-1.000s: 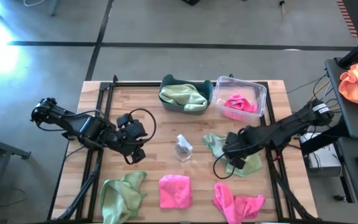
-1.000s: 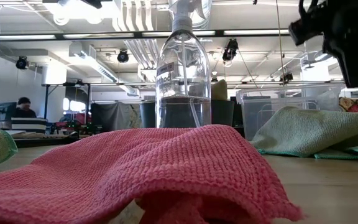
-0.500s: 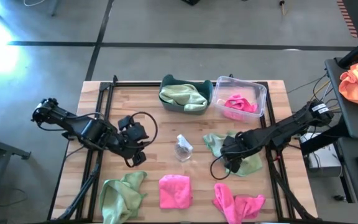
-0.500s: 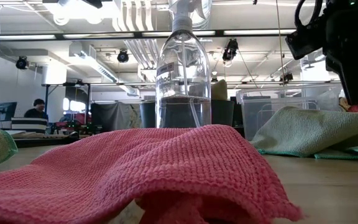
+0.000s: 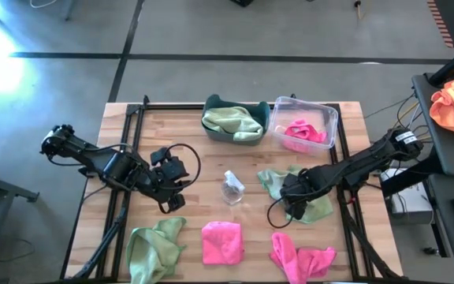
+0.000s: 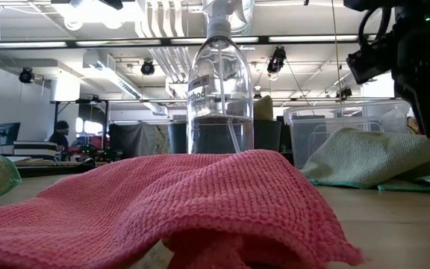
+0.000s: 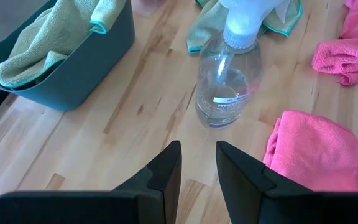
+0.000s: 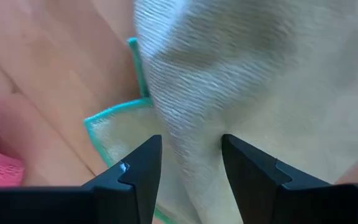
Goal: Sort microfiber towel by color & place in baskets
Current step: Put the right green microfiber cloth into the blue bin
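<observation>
At the table's far edge the dark teal plastic basket (image 5: pixel 236 118) stands just left of the clear plastic basket (image 5: pixel 304 124), each w/ a towel inside. The clear spray bottle (image 5: pixel 232 188) stands mid-table, betw. the left gripper (image 5: pixel 173 185) and the right gripper (image 5: pixel 293 194), which is over a sage green microfiber towel (image 5: pixel 273 182). Three more towels lie along the near edge.

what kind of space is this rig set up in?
Likely a lab or workshop: bare concrete floor with a dark taped line, exposed ceiling ducts and strip lights, and a person at a cluttered bench beyond the wooden table.
</observation>
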Robot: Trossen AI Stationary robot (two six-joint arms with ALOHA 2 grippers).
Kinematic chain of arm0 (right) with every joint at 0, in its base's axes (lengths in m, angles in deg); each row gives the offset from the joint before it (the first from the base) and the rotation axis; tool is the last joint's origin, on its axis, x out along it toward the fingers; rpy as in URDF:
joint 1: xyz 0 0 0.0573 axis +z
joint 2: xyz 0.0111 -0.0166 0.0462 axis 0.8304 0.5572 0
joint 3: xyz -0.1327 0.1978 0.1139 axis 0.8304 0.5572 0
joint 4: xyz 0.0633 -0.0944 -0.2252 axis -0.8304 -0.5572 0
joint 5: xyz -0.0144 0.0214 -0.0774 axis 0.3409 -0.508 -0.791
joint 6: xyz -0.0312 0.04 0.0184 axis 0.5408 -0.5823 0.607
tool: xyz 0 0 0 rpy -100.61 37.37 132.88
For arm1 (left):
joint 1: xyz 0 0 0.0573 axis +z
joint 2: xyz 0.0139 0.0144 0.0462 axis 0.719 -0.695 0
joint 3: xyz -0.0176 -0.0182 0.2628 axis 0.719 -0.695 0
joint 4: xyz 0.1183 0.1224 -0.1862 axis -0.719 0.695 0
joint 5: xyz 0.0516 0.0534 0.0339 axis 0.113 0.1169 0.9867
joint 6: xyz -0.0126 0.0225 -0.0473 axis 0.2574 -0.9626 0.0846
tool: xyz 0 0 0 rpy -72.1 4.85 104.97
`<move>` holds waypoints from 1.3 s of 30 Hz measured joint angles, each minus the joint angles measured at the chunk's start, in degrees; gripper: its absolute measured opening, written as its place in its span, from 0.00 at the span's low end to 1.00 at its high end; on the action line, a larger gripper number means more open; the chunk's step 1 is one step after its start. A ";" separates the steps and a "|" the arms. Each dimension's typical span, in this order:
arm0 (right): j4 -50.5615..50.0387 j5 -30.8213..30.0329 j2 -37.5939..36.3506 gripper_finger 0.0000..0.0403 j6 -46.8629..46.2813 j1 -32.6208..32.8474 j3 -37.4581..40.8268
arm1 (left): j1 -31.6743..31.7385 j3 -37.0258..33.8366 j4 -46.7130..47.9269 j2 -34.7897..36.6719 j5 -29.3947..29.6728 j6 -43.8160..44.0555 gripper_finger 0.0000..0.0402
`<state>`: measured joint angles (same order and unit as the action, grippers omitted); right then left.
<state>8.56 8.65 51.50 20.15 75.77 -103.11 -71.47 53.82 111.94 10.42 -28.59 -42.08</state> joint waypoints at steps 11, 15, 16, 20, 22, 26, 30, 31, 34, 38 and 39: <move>6.61 0.00 0.00 0.46 -0.19 -0.02 6.41 | -0.37 0.00 -0.10 0.00 -0.22 -0.02 0.21; 6.77 -0.02 0.00 0.47 -0.08 -0.02 7.12 | -0.37 0.00 -0.26 0.00 -0.22 -0.02 0.21; 6.77 -0.03 0.00 0.47 0.37 -0.02 7.14 | -0.37 0.00 -0.34 0.00 -0.22 -0.02 0.21; 6.89 -1.48 0.00 0.47 0.39 -0.02 7.14 | -0.35 0.00 -0.54 0.00 -0.22 -0.02 0.21; 6.94 -2.88 0.00 0.47 0.39 -0.03 7.14 | -0.37 0.00 -0.73 0.00 -0.20 -0.01 0.21; 7.50 -3.19 0.00 0.47 0.38 -0.07 7.56 | -0.35 0.00 -0.96 0.00 -0.20 0.01 0.21; 7.96 -3.07 0.00 0.47 0.26 -0.07 8.54 | -0.35 0.00 -1.01 0.01 -0.20 0.01 0.21; 7.99 -3.02 0.00 0.46 0.10 -0.07 8.86 | -0.35 0.00 -1.03 0.02 -0.20 0.01 0.21; 8.17 -2.92 0.00 0.43 -1.33 -0.07 9.66 | -0.35 0.00 -1.05 0.02 -0.20 0.01 0.21; 8.30 -2.54 0.00 0.35 -3.83 -0.07 10.10 | -0.35 0.00 -1.05 0.02 -0.20 0.01 0.21; 8.38 -2.55 0.00 0.32 -4.13 -0.07 10.10 | -0.35 0.00 -1.05 0.02 -0.19 0.01 0.21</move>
<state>16.95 6.10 51.50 16.02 75.71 -93.01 -71.82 53.82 110.89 10.44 -28.78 -42.07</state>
